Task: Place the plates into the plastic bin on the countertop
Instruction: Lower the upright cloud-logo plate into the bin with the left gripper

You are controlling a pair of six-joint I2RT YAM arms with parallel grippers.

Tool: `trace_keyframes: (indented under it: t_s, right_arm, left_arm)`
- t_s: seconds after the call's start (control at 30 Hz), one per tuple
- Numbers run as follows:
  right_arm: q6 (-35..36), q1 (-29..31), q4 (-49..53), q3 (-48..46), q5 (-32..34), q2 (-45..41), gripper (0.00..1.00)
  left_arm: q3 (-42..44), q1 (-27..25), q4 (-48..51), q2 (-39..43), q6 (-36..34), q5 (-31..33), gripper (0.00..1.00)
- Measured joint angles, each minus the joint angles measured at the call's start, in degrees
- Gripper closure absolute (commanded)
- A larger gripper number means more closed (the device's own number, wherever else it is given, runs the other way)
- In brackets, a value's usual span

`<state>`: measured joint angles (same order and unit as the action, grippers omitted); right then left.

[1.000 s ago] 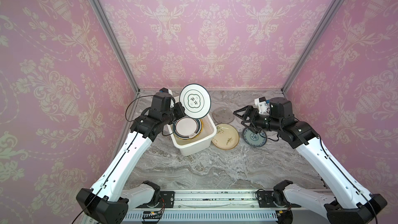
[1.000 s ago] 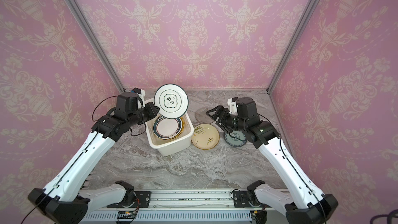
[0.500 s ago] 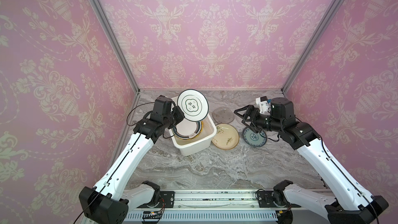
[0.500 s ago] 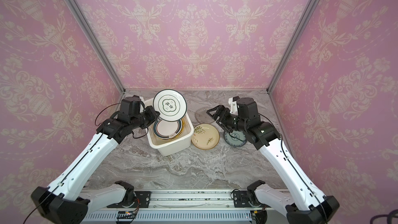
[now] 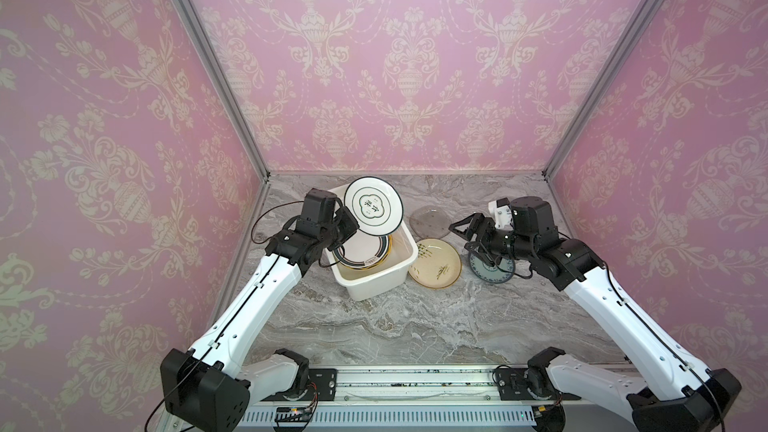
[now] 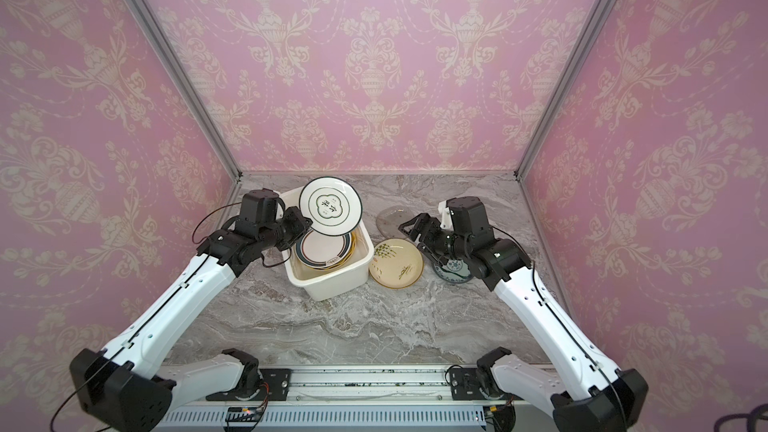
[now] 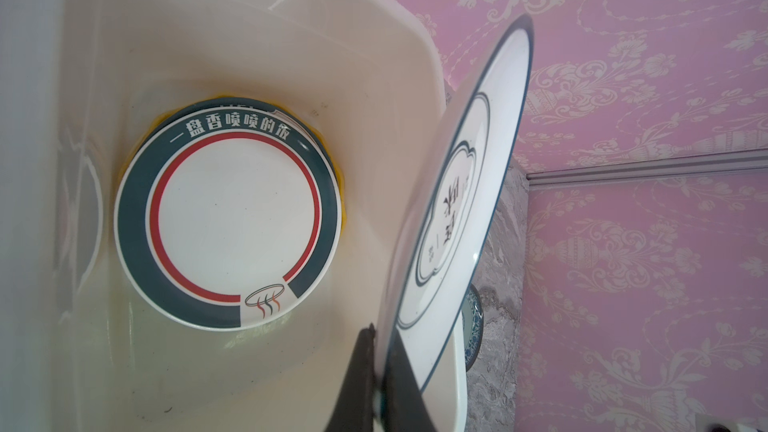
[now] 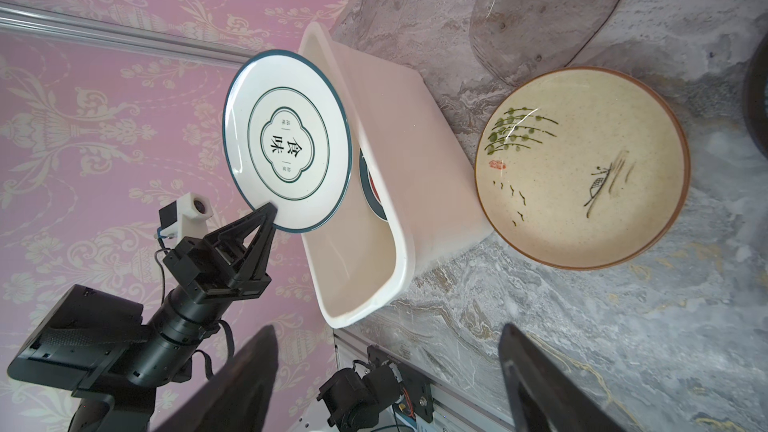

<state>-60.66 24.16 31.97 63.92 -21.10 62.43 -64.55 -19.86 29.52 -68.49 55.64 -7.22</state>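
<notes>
Marble countertop [image 5: 374, 326]: white dark-rimmed plate [image 5: 373, 210] tilted over white bin [image 5: 374, 284].

The bin [image 5: 372, 288] is smooth white plastic. The white plate [image 5: 374, 210] is glossy glazed ceramic, the cream plate [image 5: 436, 268] speckled with a sheen, and the glass plates [image 5: 430, 222] clear grey. The countertop [image 5: 374, 326] is polished and marble-look.

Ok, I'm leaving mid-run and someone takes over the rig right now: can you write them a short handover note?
Left gripper: jaws shut on the rim of the white dark-rimmed plate, held tilted above the plastic bin.
Right gripper: open, empty, by the blue-patterned plate.
Done: a stack lies in the bin, ringed plate on top.
Left: lower the held plate in; then the blue-patterned plate, the cream sprig plate and the two clear glass plates, all lying on the countertop.
</notes>
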Motion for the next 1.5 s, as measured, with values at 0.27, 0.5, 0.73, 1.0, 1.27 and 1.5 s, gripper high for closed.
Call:
trace_keyframes:
  t_s: [0.27,0.5,0.73,1.0,1.27,1.5]
  right_arm:
    - [0.2,1.1,0.2,1.5,0.2,3.0,0.16]
    - [0.8,3.9,-0.9,4.8,0.2,5.0,0.16]
    - [2.3,6.9,-1.1,6.8,0.6,7.1,0.15]
    - [3.5,8.9,-1.1,7.8,1.1,8.4,0.16]
    - [3.7,9.2,-1.1,8.0,1.6,8.6,0.15]
    - [3.7,9.3,-1.1,8.0,1.7,8.6,0.16]
  left_arm:
    - [0.3,0.0,-0.9,-1.4,0.1,0.0,1.00]
    - [1.9,0.0,-2.6,-1.3,1.6,0.0,1.00]
    - [3.9,0.0,-3.3,0.7,4.0,1.0,1.00]
    - [5.9,0.2,-1.6,5.1,6.1,5.1,1.00]
    - [5.8,0.2,1.1,4.0,8.3,7.0,1.00]
    - [5.2,0.2,3.0,-0.5,11.5,7.1,1.00]
